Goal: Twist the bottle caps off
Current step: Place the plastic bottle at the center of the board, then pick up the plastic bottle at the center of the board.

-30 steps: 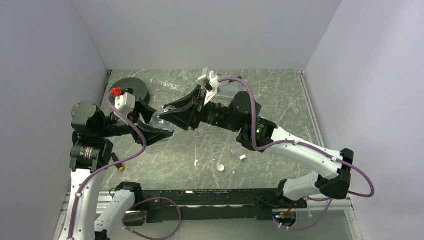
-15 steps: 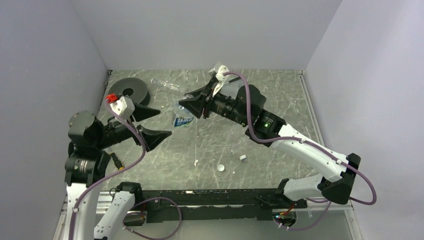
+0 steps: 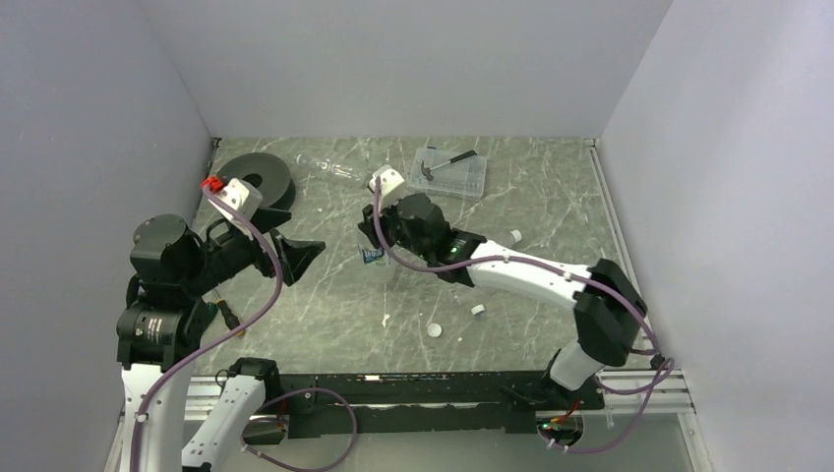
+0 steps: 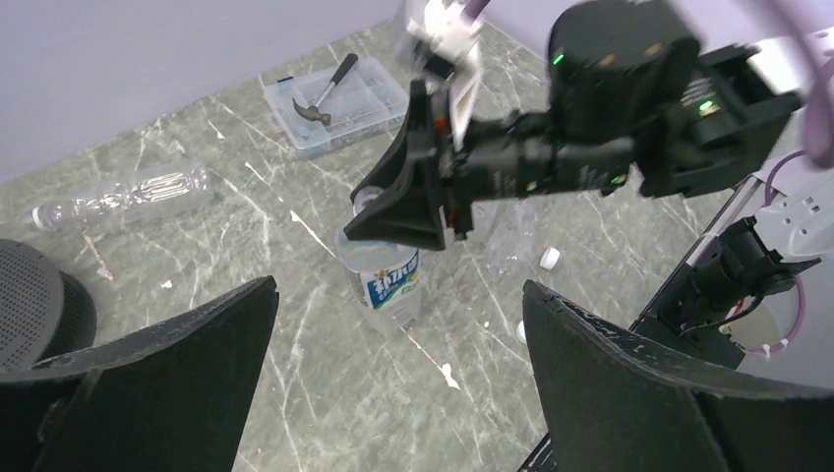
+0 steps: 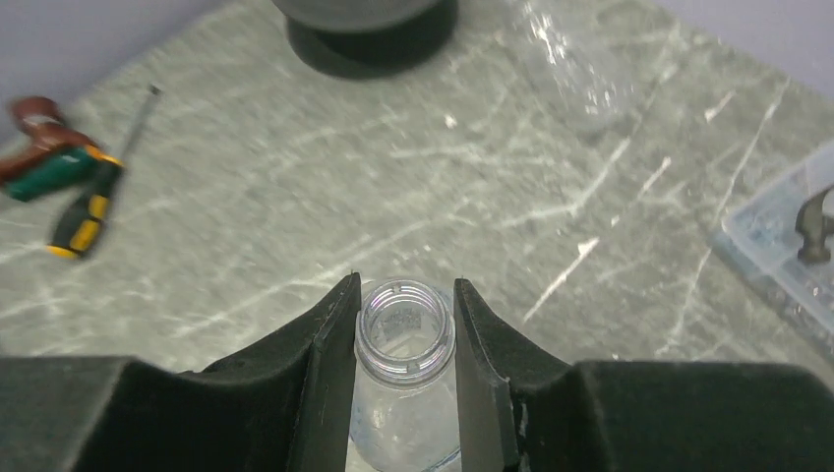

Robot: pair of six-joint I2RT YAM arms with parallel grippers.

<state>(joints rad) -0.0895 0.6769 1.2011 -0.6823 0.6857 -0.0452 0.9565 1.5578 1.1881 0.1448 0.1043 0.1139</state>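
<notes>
Left jaws opened off bottle (image 4: 391, 287); right jaws pinching.

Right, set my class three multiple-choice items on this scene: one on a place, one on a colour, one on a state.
1. Where does the hammer lie?
A. in the clear tray
B. in a drawer
C. on a shelf

2. What colour is the label on the short bottle?
A. red
B. blue and white
C. yellow

3. How is the short bottle in the right gripper?
A. capped
B. lying flat
C. upright, mouth uncapped

Answers:
1 A: the left wrist view shows it inside the tray.
2 B: that view shows blue and white.
3 C: the right wrist view shows an open mouth between the fingers.
</notes>
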